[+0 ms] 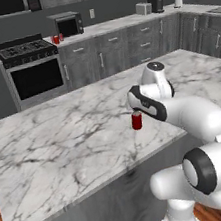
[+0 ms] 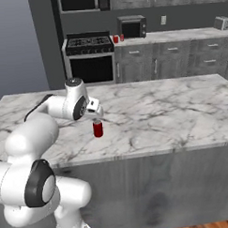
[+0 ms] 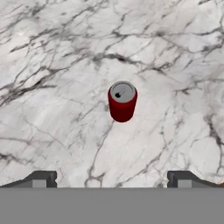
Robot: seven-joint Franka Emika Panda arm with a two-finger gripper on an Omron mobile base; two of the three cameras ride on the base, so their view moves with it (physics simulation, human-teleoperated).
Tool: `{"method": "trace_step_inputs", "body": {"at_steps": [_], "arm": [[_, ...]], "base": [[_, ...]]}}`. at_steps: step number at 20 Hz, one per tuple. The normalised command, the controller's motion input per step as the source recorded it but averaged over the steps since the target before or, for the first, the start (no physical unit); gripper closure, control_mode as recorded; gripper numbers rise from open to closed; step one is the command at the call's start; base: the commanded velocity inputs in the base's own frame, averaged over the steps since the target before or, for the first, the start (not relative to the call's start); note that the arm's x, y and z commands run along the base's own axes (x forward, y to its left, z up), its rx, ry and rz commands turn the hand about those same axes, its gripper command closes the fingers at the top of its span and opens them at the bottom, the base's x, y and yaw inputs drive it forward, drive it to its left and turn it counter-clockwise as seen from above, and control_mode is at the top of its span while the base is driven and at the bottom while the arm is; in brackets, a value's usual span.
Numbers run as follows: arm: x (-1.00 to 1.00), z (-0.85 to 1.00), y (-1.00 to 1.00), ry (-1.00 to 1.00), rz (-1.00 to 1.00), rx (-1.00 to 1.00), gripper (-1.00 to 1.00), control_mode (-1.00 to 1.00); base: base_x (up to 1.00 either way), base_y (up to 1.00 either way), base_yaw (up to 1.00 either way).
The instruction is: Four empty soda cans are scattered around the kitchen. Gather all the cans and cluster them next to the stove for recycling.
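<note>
While fingers [image 3: 112,179] gape above, can [image 3: 122,101] upright, marble island [image 1: 61,140] mid-slab

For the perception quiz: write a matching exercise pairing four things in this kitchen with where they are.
Things:
1. soda can
2. two soda cans
3. claw
4. stove

Places:
A. against the back wall, left of the grey drawers
B. upright on the marble island
C. on the back counter beside the stove
D. open, just above the island can

Pairs: 1-B, 2-C, 3-D, 4-A
</note>
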Motion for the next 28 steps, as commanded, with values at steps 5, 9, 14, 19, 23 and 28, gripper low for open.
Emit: {"method": "trace_step_inputs", "body": {"at_steps": [5,9,14,19,23,28], "arm": [[0.22,-0.09,-0.09,0.05,0.09,0.0,-1.0,-1.0],[0.21,-0.13,-0.01,0.07,0.06,0.0,-1.0,-1.0],[0.2,-0.12,0.0,0.06,0.02,0.0,-1.0,-1.0],[0.19,-0.12,0.0,0.01,0.01,0.0,-1.0,-1.0],[0.2,-0.1,0.0,0.0,0.0,0.0,-1.0,-1.0],[0.16,-0.1,0.0,0.0,0.0,-0.02,-1.0,-1.0]], "base": [[0.0,0.0,0.0],[0.0,0.0,0.0],[0.0,0.0,0.0],[0.0,0.0,0.0],[0.0,0.0,0.0],[0.0,0.0,0.0]]}}
